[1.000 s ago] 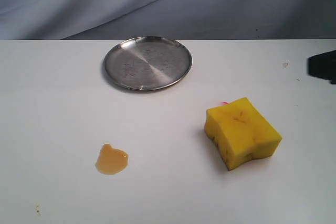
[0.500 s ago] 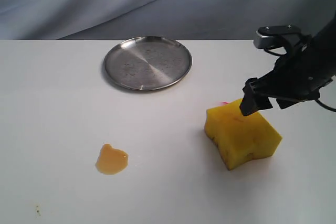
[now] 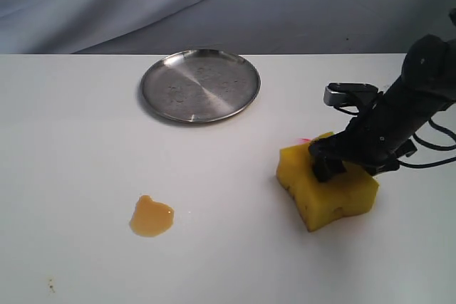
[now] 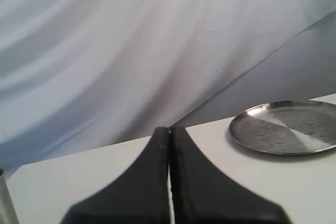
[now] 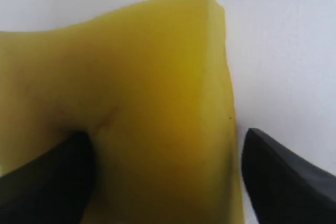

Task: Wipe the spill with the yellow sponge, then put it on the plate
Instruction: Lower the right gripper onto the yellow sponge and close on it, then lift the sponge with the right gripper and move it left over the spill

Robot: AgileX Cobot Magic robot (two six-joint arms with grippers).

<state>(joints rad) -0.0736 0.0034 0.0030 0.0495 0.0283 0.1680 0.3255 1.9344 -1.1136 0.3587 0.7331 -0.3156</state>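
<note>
Right claw (image 5: 167, 139) is noted down over the thick bright yellow foam sponge (image 3: 335, 194), which lies flat on the white surface (image 3: 85, 140) at the right of the exterior view. The two dark fingers are held apart and set astride the block. In the right wrist view one finger (image 5: 47, 182) is seen pressed into a dent in the foam, and the other (image 5: 283, 182) is seen just beside the sponge's edge with a thin strip of white showing between. The grasp is therefore judged not yet closed. The small glossy amber-orange spill (image 3: 151, 216) is found well apart from the sponge, toward the left and the near edge in the exterior view, with bare surface between. Once the block is clamped, a carry in that direction is judged to be called for. The round silver brushed-metal plate (image 3: 200, 85) is placed at the far side, left of the sponge. Left claw (image 4: 169, 130) is seen with fingers pressed together, holding nothing, and is absent from the exterior view. The right arm is judged much the nearer to the sponge.
</note>
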